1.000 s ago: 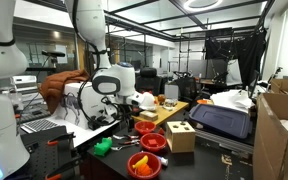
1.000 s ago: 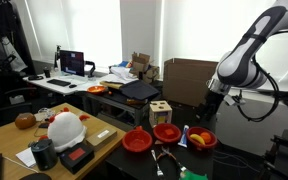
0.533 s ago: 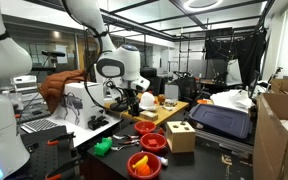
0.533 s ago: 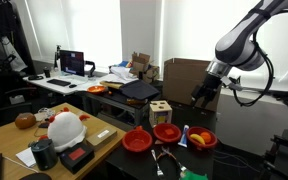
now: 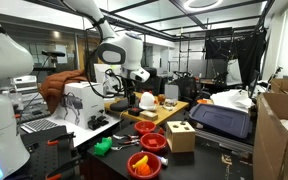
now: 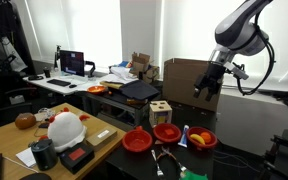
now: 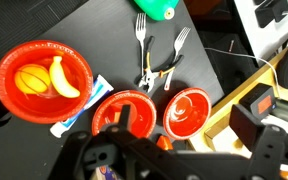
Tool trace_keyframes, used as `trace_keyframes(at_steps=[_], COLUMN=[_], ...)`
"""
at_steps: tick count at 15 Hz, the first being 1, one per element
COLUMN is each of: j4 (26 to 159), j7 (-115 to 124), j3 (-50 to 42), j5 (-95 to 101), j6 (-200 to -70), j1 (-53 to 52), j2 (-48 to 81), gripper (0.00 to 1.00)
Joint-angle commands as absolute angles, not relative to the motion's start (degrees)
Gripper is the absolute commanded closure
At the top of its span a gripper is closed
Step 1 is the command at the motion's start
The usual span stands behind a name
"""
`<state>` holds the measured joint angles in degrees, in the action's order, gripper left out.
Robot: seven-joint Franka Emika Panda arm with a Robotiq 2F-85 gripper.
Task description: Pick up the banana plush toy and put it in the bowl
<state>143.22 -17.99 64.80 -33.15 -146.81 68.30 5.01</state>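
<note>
**Table layout, wrist view**

Three bowls (image 7: 189, 110) are set in a row. The banana plush toy (image 7: 66, 76) is seen lying in the end bowl (image 7: 44, 50) at the view's left, beside a round toy (image 7: 29, 78). Two forks (image 7: 141, 40) are laid beyond the middle bowl (image 7: 134, 100).

There's the black table (image 7: 84, 25), and on it three red bowls in a row: a large red bowl (image 7: 14, 60) at one end, a middle bowl (image 7: 124, 105) just beside it, then an end bowl (image 7: 189, 112). Two forks (image 7: 141, 40) lie side by side beyond them, with a green toy (image 7: 156, 8) past the forks. A wooden cube (image 6: 161, 110) stands near the bowls.
</note>
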Motion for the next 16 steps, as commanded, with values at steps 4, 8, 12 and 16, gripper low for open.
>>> trace_keyframes(at_steps=[4, 8, 12, 16], j4=[141.8, 143.3, 146.0, 148.9], j7=[-17.6, -15.0, -17.8, -10.3], j3=[62.6, 47.9, 37.5, 16.5], j5=[-42.1, -38.1, -36.1, -21.4], j6=[-130.1, -124.3, -118.5, -120.3], j1=[67.9, 54.4, 45.1, 21.3], j2=[-14.6, -21.4, -30.2, -32.0], gripper=[0.00, 0.00, 0.00, 0.00])
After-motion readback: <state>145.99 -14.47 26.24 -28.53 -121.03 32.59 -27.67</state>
